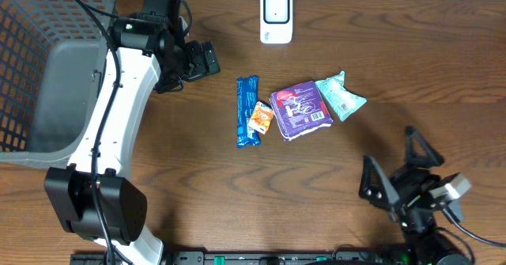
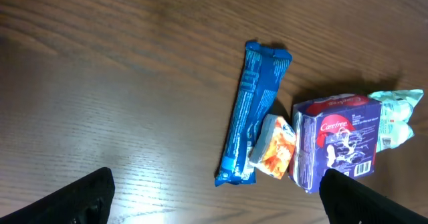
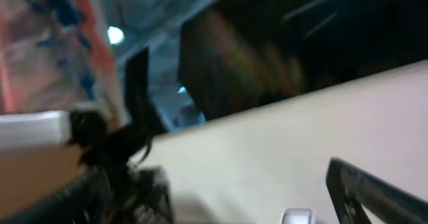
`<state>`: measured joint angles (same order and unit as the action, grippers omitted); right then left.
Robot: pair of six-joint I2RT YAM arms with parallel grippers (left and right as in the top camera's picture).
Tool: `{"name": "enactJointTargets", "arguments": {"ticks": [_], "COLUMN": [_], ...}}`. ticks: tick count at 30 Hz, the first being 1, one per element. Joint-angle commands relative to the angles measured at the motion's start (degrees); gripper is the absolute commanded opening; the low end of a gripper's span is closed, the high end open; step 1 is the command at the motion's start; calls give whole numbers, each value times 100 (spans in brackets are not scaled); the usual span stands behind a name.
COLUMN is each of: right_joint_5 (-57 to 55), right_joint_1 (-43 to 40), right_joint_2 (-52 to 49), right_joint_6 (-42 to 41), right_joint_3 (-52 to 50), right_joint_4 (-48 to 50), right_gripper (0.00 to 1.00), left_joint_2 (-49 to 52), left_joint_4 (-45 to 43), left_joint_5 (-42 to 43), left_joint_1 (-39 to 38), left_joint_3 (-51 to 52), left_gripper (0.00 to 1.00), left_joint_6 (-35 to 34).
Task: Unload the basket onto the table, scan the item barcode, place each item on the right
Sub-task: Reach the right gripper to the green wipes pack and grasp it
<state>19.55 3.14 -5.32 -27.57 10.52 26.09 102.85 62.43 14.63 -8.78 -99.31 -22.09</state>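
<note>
A small cluster of items lies mid-table: a blue wrapped bar (image 1: 247,111), a small orange packet (image 1: 261,117), a purple Carefree pack (image 1: 301,111) and a teal packet (image 1: 341,96). The white scanner (image 1: 276,17) stands at the back edge. My left gripper (image 1: 210,59) is open and empty, left of the items and apart from them. The left wrist view shows the blue bar (image 2: 251,117), the orange packet (image 2: 274,148) and the purple pack (image 2: 338,140), which has a barcode on its face. My right gripper (image 1: 388,146) stands open and empty at the front right. The right wrist view is blurred and shows no item.
A grey mesh basket (image 1: 32,28) fills the back left corner, beside the left arm. The wooden table (image 1: 379,59) runs bare between the items and the right gripper.
</note>
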Motion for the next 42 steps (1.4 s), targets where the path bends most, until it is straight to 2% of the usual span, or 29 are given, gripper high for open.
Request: {"name": "enactJointTargets", "arguments": {"ticks": [1,4,7,15,22,30,31,33,34,36,37,42], "right_joint_5": [-310,-739,-1176,-1731,-1147,-247,-15,422,586,667,638,605], "right_joint_1": [28,28,28,7,-170,-149,-149,-142,-142,-142,-142,-138], "right_joint_2": [-623,-1578,-2673,-5331,-7350,-8599,-8723,-8977,-9099,-9357,-9468,-10004], "right_joint_6": [1622,2529,3034,3626,3926,3936,4000,4207,4310,4376,4374,4360], "right_joint_3": [1073,2374,3622,6105,7405,7549,7549,7549,7549,7549,7549,7549], "right_joint_4": [-691,-2302,-3777,-6671,-7702,-7580,-7582,-7578,-7576,-7554,-7549,-7517], "right_gripper": [99,99,99,99,99,99,97,81,66,18,1,1], "left_joint_2": [13,13,13,13,13,13,13,13,13,13,13,13], "left_joint_4": [9,9,11,11,9,11,9,9,9,11,9,9], "left_joint_5": [-81,-81,-81,-81,-81,-81,-81,-81,-81,-81,-83,-81], "left_joint_1": [20,20,20,20,20,20,20,20,20,20,20,20], "left_joint_3": [-28,-28,-28,-28,-28,-28,-28,-28,-28,-28,-28,-28], "left_gripper": [98,98,98,98,98,98,98,98,98,98,98,98], "left_joint_6": [57,57,57,57,57,57,57,57,57,57,57,57]}}
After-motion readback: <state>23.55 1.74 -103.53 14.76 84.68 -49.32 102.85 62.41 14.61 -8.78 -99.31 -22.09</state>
